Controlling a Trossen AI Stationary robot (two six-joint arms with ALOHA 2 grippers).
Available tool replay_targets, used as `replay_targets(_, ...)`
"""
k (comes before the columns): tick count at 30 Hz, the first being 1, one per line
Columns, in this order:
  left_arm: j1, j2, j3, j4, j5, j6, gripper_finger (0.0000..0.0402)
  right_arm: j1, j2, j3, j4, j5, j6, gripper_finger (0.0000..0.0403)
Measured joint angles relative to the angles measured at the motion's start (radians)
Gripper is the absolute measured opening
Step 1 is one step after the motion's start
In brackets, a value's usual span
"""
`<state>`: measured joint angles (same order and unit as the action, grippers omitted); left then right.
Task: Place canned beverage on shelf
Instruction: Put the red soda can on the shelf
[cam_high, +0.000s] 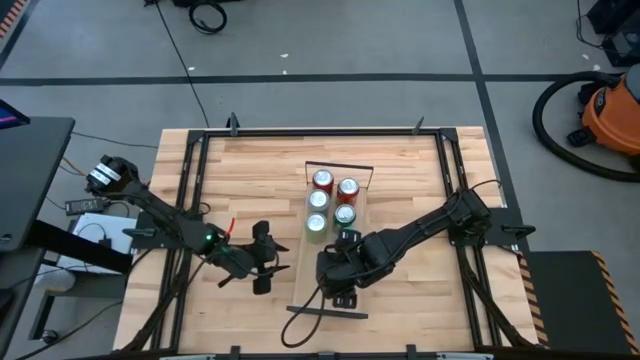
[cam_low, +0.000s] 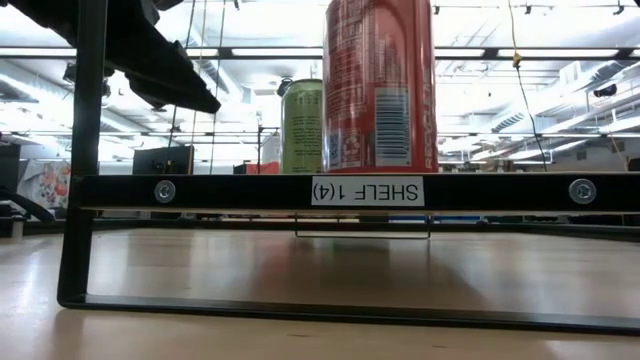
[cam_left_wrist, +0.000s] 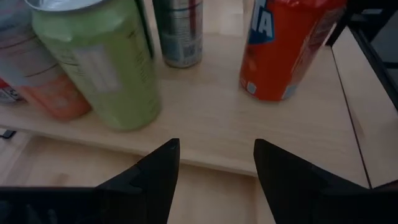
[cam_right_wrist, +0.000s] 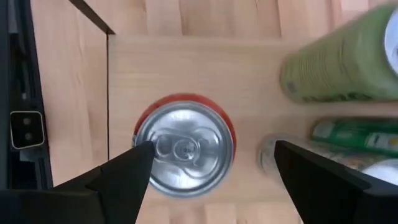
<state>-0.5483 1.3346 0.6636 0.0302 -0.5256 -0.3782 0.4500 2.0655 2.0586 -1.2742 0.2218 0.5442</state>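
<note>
The shelf (cam_high: 308, 290) is a narrow light-wood plank with black end rails (cam_low: 250, 190), lying along the middle of the slatted table. A red can (cam_right_wrist: 183, 152) with a silver top stands upright on the shelf's near part; it also shows in the low view (cam_low: 380, 85). My right gripper (cam_right_wrist: 211, 152) is open and points down over it, one finger on each side; in the high view the gripper (cam_high: 338, 272) hides the can. My left gripper (cam_high: 268, 258) is open and empty just left of the shelf, facing its long side (cam_left_wrist: 205, 112). My right gripper stands open around the red can from above, pointing down. One finger (cam_right_wrist: 134, 168) shows at the can's rim (cam_right_wrist: 142, 134), and I cannot tell whether it touches. The other finger (cam_right_wrist: 292, 162) is clear of it. The can stands upright on the shelf.
Several more cans stand on the shelf's far half: red ones (cam_high: 322, 180) and green ones (cam_high: 345, 213), with a green can (cam_left_wrist: 99, 62) in front of my left gripper. A black cable (cam_high: 310, 315) lies at the shelf's near end. Black frame rails (cam_high: 190, 200) line the table.
</note>
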Motion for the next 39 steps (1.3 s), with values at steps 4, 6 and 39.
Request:
replay_targets(4,0.001,0.0,0.0,0.003,-0.007,0.0,0.0217,0.009,0.0,0.0,0.048,0.026,-0.068,0.0346)
replay_targets(6,0.001,0.0,0.0,0.004,-0.008,0.0,0.0217,0.014,0.004,0.0,0.066,0.033,-0.093,0.0346)
replay_targets(39,0.002,0.0,0.0,0.003,-0.011,-0.001,0.0217,-0.036,0.012,-0.03,0.072,0.129,-0.049,0.0346)
